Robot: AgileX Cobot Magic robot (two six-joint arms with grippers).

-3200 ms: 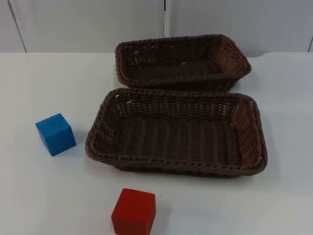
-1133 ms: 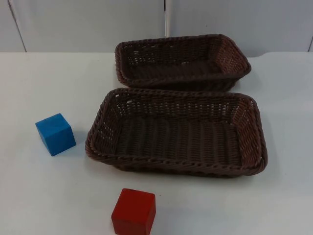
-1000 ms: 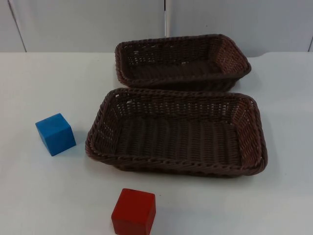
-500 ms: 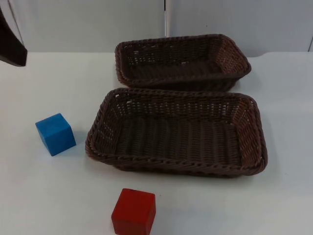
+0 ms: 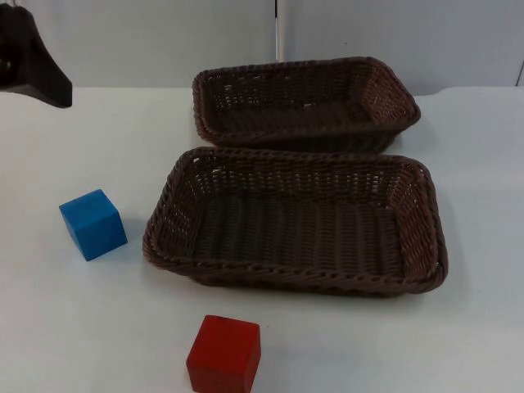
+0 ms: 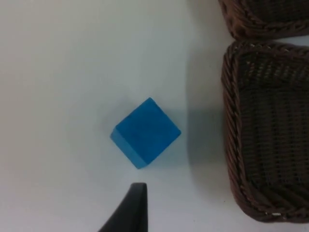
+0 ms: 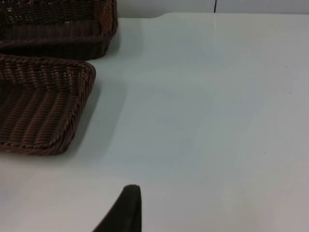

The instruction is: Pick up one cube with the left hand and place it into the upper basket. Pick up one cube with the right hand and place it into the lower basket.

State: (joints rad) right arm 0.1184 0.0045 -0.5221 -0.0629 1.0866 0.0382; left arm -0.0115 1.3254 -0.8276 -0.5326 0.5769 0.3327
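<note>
- Top view gives us the left gripper (image 5: 37, 70) as a dark shape cut off by the picture's upper left corner, high above the white table (image 5: 65, 327) and well apart from both cubes; we cannot tell how far its fingers stand apart, and we see nothing held in it.
- Left wrist view looks down on the blue cube (image 6: 146, 132), which rests alone on the table beside the lower basket (image 6: 270, 130) without touching it. One black fingertip (image 6: 130, 210) stands near the cube, apart from it; its partner is out of frame, so the opening stays unknown to us.
- From the top we see the blue cube (image 5: 93, 223) left of the lower basket (image 5: 295, 221), and the red cube (image 5: 223, 354) in front of that basket, its lower part cut off by the picture's edge.
- We find the upper basket (image 5: 304, 102) just behind the lower one, toward the grey partition wall (image 5: 164, 41); whether their rims touch we cannot make out.
- Right wrist view shows a single black fingertip (image 7: 123, 210) over bare table, with a corner of each basket near it. The right gripper's opening cannot be judged from this, and the arm waits.
</note>
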